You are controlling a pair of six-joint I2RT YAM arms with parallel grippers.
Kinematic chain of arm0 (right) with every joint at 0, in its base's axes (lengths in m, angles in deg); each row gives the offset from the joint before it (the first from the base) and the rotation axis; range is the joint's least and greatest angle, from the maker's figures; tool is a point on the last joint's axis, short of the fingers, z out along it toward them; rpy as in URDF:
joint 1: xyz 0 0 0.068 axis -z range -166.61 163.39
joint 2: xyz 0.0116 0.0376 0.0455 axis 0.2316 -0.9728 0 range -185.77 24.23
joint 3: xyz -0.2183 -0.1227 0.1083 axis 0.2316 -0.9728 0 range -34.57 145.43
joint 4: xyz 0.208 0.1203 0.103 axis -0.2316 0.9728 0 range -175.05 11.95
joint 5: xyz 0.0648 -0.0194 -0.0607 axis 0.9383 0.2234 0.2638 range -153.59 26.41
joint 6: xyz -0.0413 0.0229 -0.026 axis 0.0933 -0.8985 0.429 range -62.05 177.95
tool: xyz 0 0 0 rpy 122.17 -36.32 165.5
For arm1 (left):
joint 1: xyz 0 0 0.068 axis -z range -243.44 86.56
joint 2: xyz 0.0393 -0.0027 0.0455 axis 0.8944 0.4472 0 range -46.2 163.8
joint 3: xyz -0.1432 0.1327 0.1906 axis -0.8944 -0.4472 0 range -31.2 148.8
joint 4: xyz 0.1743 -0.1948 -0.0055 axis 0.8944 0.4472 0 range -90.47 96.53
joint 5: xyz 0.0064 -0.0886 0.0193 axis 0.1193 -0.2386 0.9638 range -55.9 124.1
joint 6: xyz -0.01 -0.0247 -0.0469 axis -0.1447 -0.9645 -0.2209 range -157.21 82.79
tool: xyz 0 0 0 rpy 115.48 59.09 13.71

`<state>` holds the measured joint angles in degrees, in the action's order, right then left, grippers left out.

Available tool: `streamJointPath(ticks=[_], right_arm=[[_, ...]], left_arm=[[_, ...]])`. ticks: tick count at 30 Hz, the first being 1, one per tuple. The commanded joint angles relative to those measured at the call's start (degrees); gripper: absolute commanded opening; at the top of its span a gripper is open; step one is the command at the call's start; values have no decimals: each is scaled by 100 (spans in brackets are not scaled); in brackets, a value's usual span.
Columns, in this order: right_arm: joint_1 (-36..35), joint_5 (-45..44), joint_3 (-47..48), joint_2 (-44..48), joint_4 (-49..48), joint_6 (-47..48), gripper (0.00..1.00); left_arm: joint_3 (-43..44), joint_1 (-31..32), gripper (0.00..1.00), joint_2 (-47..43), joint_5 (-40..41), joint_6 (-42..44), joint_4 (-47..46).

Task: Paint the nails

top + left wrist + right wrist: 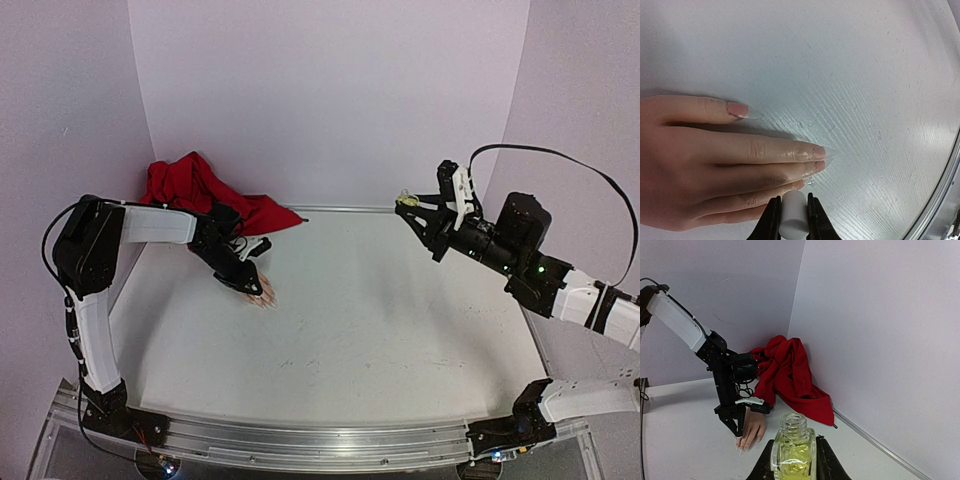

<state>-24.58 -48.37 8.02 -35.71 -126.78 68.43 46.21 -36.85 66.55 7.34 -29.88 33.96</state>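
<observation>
The pale peach mannequin hand lies palm down on the white table, its red fabric sleeve bunched at the back left. In the left wrist view its long nails point right; one more nail lies on the far finger. My left gripper is shut on a white cylindrical cap, held upright right above the nearest fingertips; any brush below it is hidden. My right gripper is shut on a small uncapped bottle of yellowish liquid, held in the air at the right.
The red fabric piles against the back wall corner. Purple walls close the table at the back and sides. A metal rail runs along the near edge. The left arm reaches down over the hand.
</observation>
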Motion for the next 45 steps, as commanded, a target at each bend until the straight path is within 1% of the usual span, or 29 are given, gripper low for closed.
streamJointPath(ticks=[1, 28, 41, 45], right_arm=[[-21, 60, 109, 26, -423, -11, 0], [-25, 85, 109, 28, -423, -20, 0], [-17, 91, 101, 26, -421, -27, 0], [-17, 96, 105, 35, -423, -27, 0]], left_arm=[[143, -22, 0, 18, -62, 69, -7], [82, 145, 0, 63, -134, 14, -5], [-55, 84, 0, -402, 187, 70, -77], [-77, 66, 0, -412, 232, 77, -73]])
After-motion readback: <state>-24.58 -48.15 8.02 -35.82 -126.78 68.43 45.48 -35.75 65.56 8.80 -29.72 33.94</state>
